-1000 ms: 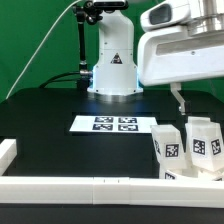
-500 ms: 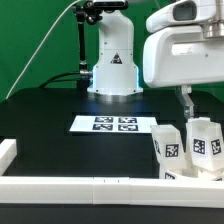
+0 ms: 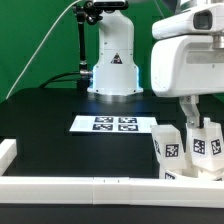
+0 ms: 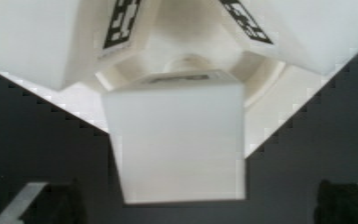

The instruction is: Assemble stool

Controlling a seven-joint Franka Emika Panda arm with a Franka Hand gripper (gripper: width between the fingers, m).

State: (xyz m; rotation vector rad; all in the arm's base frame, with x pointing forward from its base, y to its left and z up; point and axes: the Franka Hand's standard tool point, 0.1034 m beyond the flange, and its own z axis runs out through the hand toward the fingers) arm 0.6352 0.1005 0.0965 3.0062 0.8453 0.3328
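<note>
Wrist view: gripper, fingers apart, hangs straight above an upright stool leg near the table's right front corner.

marker board mid-table before the robot base, two legs side by side at the exterior view's right, border rail in front

I am seeing my arm's white base standing at the far side of the desk. My wrist housing is hanging large on the exterior view's right, and the hand is pointing straight down. Its fingers are parted.
</note>
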